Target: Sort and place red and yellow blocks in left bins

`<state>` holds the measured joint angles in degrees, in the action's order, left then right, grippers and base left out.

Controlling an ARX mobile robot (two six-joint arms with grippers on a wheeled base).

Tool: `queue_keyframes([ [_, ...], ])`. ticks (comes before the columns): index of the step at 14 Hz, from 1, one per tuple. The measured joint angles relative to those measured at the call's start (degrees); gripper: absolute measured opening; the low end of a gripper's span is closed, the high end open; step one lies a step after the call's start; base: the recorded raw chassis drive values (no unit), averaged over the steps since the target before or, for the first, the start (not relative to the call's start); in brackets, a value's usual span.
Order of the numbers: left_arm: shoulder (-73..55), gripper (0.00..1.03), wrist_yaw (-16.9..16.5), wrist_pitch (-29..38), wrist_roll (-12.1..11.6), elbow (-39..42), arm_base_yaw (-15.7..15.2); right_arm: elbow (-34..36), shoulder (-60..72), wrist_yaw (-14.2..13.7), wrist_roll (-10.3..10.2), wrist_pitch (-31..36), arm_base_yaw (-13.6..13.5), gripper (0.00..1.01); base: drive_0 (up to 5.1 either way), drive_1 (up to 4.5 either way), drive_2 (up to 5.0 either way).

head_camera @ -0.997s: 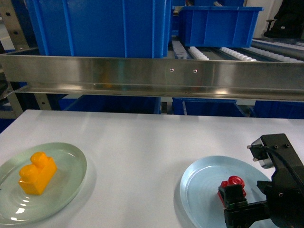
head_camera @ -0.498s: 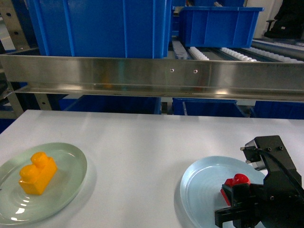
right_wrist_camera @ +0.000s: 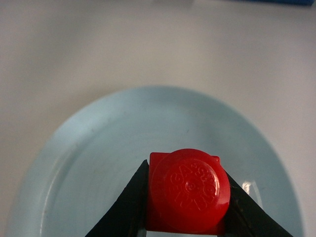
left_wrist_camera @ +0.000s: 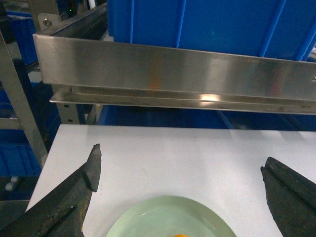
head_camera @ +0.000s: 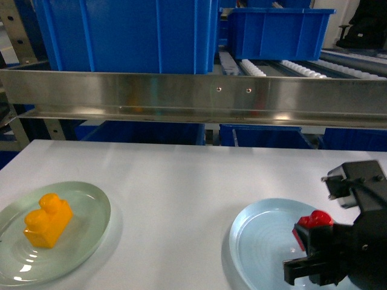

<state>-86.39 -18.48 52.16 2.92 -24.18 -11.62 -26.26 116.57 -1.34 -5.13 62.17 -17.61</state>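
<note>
- Right gripper (right_wrist_camera: 185, 197): black fingers clamped on both sides of the small glossy red cube brick (right_wrist_camera: 187, 191), round stud facing the wrist camera.
- Brick sits over the round pale-blue translucent plate (head_camera: 257, 241); contact with the plate unclear.
- Right arm (head_camera: 357, 248) enters from the lower right, low over the white table (head_camera: 181, 181).
- Left gripper (left_wrist_camera: 180, 177): fingers spread wide, gripping nothing, above the pale-green round plate (left_wrist_camera: 148, 217).
- Orange-yellow two-stud brick (head_camera: 47, 219) lies on that plate.
- Deep blue plastic crates (head_camera: 127, 33) behind the steel rail (head_camera: 193, 96).
</note>
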Motion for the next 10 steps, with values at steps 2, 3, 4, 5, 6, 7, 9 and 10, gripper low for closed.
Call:
queue_keyframes([
  [2, 0.0, 0.98, 0.0, 0.0, 0.0, 0.0, 0.0, 2.2, -6.0, 0.0, 1.8, -0.1, 0.3, 0.28, 0.0, 0.00, 0.0],
  [3, 0.0, 0.98, 0.0, 0.0, 0.0, 0.0, 0.0, 4.1, -11.1, 0.6, 2.8, -0.7, 0.9, 0.28, 0.0, 0.00, 0.0],
  [4, 0.0, 0.98, 0.0, 0.0, 0.0, 0.0, 0.0, 6.3, -16.6, 1.3, 3.2, -2.1, 2.0, 0.28, 0.0, 0.00, 0.0],
  [5, 0.0, 0.98, 0.0, 0.0, 0.0, 0.0, 0.0, 8.9, -22.6, 1.6, 3.7, -3.9, 3.2, 0.28, 0.0, 0.00, 0.0],
  [6, 0.0, 0.98, 0.0, 0.0, 0.0, 0.0, 0.0, 11.4, -29.2, 2.6, 3.8, -6.6, 4.6, 0.28, 0.0, 0.00, 0.0],
  [7, 0.0, 0.98, 0.0, 0.0, 0.0, 0.0, 0.0, 13.7, -36.7, 3.3, 4.4, -10.5, 5.8, 0.28, 0.0, 0.00, 0.0],
  [9, 0.0, 0.98, 0.0, 0.0, 0.0, 0.0, 0.0, 17.8, -55.9, 5.8, 4.8, -23.1, 8.0, 0.28, 0.0, 0.00, 0.0],
  [10, 0.0, 0.98, 0.2, -0.4, 0.0, 0.0, 0.0, 18.7, -65.3, 6.5, 5.0, -30.2, 8.6, 0.28, 0.0, 0.00, 0.0],
])
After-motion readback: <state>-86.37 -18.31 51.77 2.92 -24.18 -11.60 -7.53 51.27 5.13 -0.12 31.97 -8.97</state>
